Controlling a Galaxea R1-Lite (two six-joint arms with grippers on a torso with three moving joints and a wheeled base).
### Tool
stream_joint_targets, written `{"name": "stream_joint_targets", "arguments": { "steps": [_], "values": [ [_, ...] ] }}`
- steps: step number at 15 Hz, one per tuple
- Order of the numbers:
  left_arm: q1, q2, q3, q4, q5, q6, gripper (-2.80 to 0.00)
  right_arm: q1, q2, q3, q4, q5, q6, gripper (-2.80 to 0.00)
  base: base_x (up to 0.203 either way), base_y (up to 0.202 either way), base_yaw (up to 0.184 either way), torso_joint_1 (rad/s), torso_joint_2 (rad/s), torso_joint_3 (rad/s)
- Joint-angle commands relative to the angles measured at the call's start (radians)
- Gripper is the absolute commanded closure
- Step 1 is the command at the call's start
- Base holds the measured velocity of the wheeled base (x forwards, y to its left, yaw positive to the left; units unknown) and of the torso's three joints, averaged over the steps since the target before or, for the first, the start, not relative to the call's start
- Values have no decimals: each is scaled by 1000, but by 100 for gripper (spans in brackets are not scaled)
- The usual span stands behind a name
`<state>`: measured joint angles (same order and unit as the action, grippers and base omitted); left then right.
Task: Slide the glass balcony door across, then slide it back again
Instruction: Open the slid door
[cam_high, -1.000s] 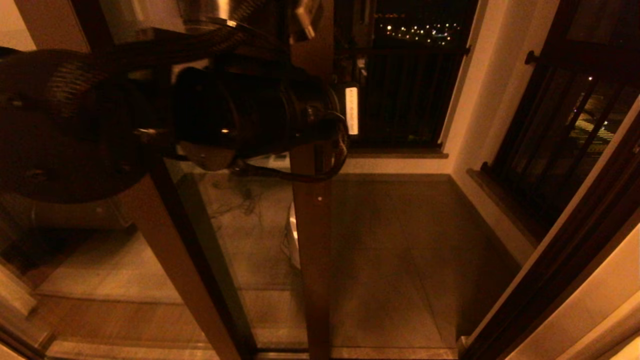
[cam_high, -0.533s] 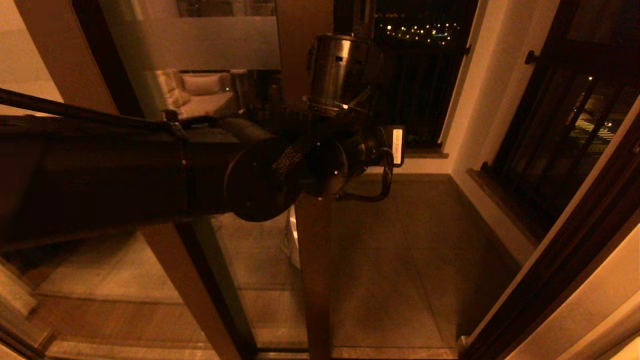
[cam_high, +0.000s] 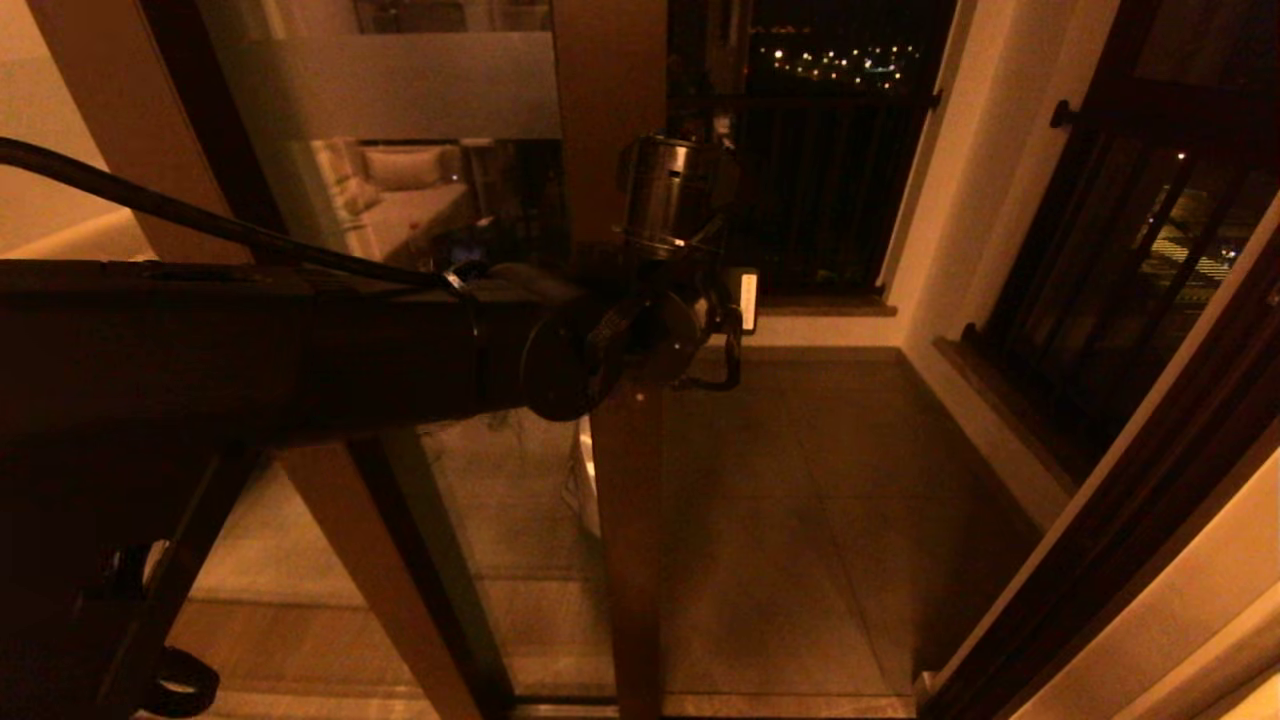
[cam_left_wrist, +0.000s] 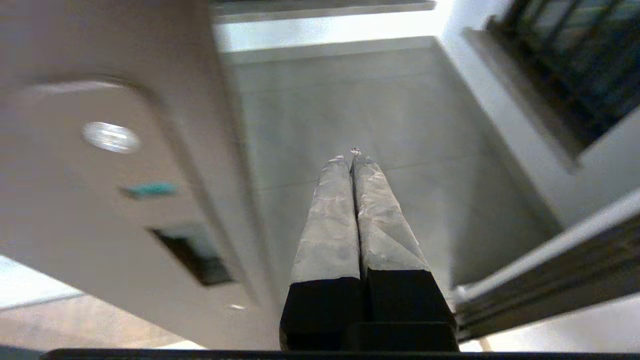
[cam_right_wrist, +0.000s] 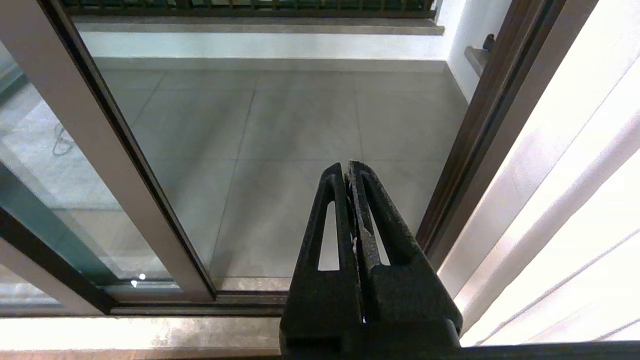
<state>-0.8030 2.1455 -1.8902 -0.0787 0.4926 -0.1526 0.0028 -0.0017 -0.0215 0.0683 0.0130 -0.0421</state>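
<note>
Standing upright, the door (cam_high: 610, 200) has its long axis vertical, its stile left of the open gap. Left tool (cam_left_wrist: 352, 156), tips together, sits beside the stile; only its wrist view shows the lock plate (cam_left_wrist: 100, 200). Right tool (cam_right_wrist: 348, 170), tips together, faces the balcony floor (cam_right_wrist: 300, 125).

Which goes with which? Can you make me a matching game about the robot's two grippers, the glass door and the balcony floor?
Things:
1. left gripper
2. right gripper
3. glass balcony door
4. balcony floor

Clues:
A. big tiles
B. black fingers, shut
C. frosted band across the glass
D. pale wrapped fingers, shut

Pairs: 1-D, 2-B, 3-C, 4-A
</note>
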Motion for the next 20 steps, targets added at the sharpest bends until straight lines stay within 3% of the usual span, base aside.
{"name": "stream_joint_targets", "arguments": {
  "steps": [1, 20],
  "values": [
    [24, -7, 2, 0, 3, 6, 0, 0, 2, 0, 1, 1, -1, 0, 0, 0, 0, 0, 0, 0],
    [103, -59, 66, 8, 24, 30, 0, 0, 2, 0, 1, 1, -1, 0, 0, 0, 0, 0, 0, 0]
  ]
}}
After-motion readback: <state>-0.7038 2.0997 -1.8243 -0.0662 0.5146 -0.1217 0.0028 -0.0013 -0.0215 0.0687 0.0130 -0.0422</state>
